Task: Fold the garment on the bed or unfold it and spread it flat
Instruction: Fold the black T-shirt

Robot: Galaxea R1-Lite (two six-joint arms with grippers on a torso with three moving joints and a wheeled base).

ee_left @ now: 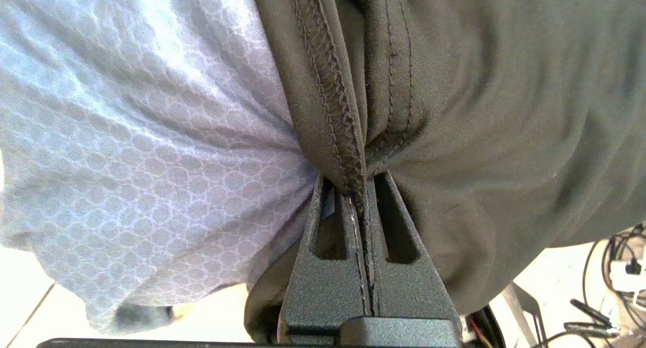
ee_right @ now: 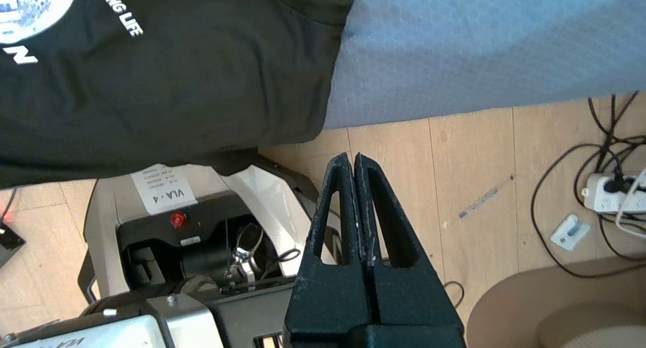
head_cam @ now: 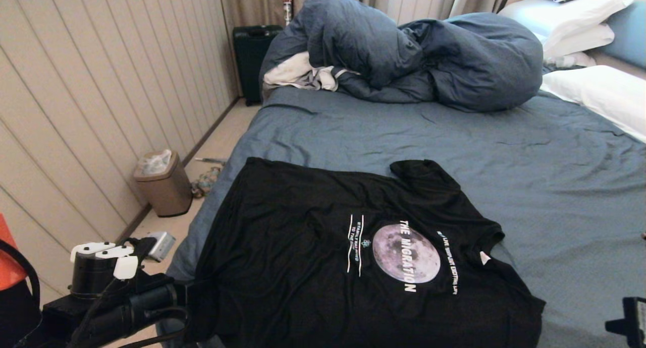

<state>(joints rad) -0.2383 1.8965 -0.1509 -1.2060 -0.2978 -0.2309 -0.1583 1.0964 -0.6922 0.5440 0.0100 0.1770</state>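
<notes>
1. Left of the garment (head_cam: 353,257): bin (head_cam: 164,184) on the floor by the panelled wall, clear of the bed (head_cam: 530,151).
2. At the garment's near-left corner: left gripper (ee_left: 361,186) low at the bed's edge, fingers pressed together and clamped on a stitched hem of the garment, with the seam bunched between them.
3. On the bed's near side: garment lying mostly flat, print up, moon and white lettering facing the ceiling; far sleeve crumpled back on itself; near edge hanging over the side of the mattress.
4. Beyond the garment, at the far side of the bed: duvet (head_cam: 419,55) heaped in a mound, well apart from the shirt; pillows (head_cam: 600,91) to the right of it.
5. Right of the garment: right gripper (ee_right: 356,161) off the bed above the floor, fingers together and holding nothing, near the garment's near-right sleeve but not touching it.
6. Risks, as judged from here: a one-sided pull from the left corner likely to drag the whole thin shirt off the bed edge, or skew it, with no hold on the right; sheet possibly caught in the pinch too, so a lift could wrinkle it; crumpled far sleeve likely to stay folded into any fold made now.
</notes>
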